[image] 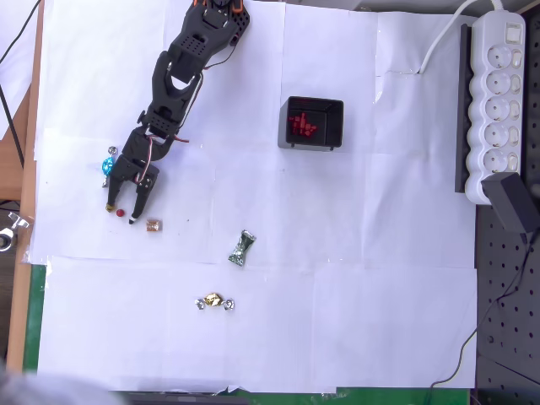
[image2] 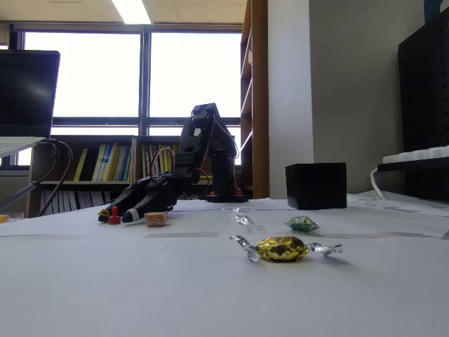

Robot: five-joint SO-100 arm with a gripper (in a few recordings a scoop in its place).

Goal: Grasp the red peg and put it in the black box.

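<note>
Fingers [image: 110,205] spread narrowly astride the red peg [image: 120,213] on the counter [image: 354,253] near its left edge, black box [image: 310,123] well apart.

Bright window backlight in fixed view; overhead evenly lit, sharp

The bench [image: 380,321], covered in white paper, carries the black box [image: 310,123]. Well left of the box lie the red peg [image: 121,213], a brown-gold cube [image: 153,224] and a blue candy [image: 109,166]. Below the box lie a green candy [image: 242,249] and a gold candy [image: 214,301].
</note>
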